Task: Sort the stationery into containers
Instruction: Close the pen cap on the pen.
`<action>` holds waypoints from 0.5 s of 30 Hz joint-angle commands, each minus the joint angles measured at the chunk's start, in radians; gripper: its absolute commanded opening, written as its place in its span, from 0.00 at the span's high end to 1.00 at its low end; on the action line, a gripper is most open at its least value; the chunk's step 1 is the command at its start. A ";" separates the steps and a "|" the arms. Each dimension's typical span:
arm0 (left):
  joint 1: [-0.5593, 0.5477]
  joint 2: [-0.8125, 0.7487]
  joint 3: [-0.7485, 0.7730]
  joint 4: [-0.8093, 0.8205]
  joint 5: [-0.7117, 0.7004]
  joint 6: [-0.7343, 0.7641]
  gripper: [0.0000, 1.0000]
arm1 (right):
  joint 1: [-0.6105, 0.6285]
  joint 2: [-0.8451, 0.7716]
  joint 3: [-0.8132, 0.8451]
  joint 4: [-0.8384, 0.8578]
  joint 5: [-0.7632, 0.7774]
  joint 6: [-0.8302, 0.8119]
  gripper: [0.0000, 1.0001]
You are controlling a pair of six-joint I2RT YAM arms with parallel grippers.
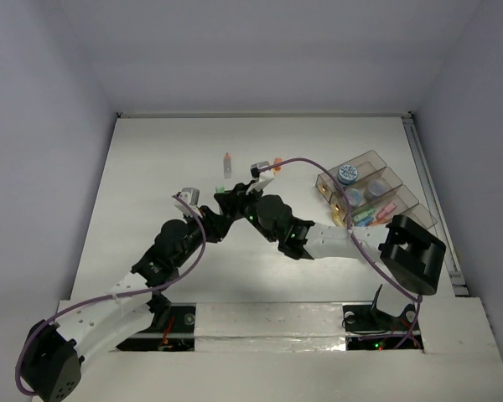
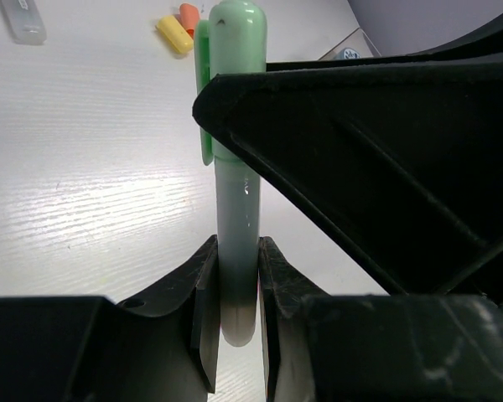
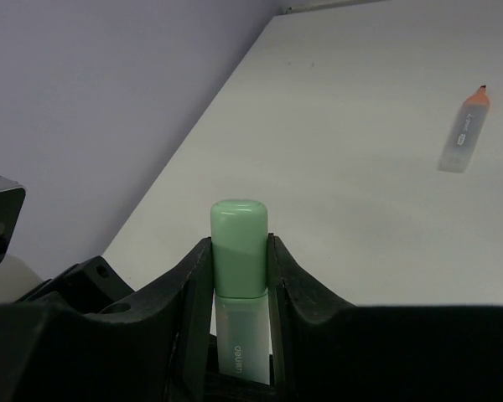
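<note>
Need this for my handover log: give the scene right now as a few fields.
left gripper: shut on the barrel of the green pen
right gripper: shut on the pen's cap end
pen: gripped by both arms at once, mid-table
loose: orange-tipped marker, yellow and orange erasers
tray: far right, tubs and some pens inside

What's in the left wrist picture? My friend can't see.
A pale green pen is held at both ends: the left gripper grips its near end, the right gripper its capped far end. Behind lie a yellow eraser and an orange eraser on the table.
</note>
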 commanded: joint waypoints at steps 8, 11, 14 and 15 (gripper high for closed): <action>0.026 0.030 0.097 0.278 -0.244 0.068 1.00 | 0.039 -0.029 -0.069 -0.206 -0.114 0.105 1.00; 0.026 0.035 0.114 0.294 -0.271 0.085 1.00 | 0.039 -0.032 -0.096 -0.208 -0.113 0.121 1.00; 0.026 0.044 0.137 0.319 -0.294 0.097 1.00 | 0.039 -0.039 -0.116 -0.200 -0.126 0.144 1.00; 0.026 0.048 0.142 0.328 -0.302 0.106 1.00 | 0.039 -0.037 -0.125 -0.199 -0.132 0.150 1.00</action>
